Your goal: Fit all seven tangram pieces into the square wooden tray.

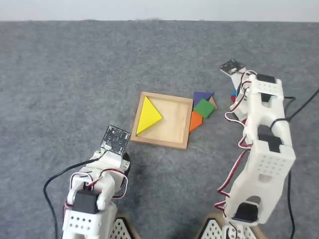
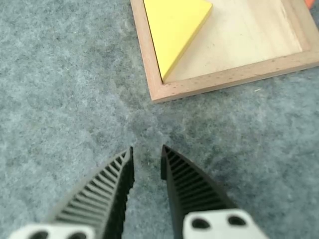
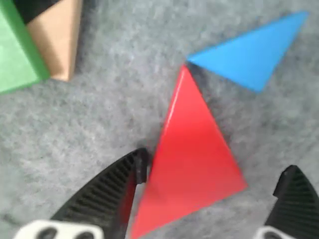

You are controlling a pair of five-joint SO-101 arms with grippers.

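Note:
The square wooden tray lies mid-table with a yellow triangle in its left part; they show again as the tray and yellow triangle in the left wrist view. My left gripper hovers over bare carpet just short of the tray's near corner, open by a narrow gap and empty. My right gripper is open wide, straddling a red triangle; one finger touches its edge. A blue triangle lies tip to tip with the red one.
Right of the tray cluster a purple piece, a green square, an orange piece and a tan triangle. The green square and tan triangle lie close to the red triangle. Grey carpet covers the table.

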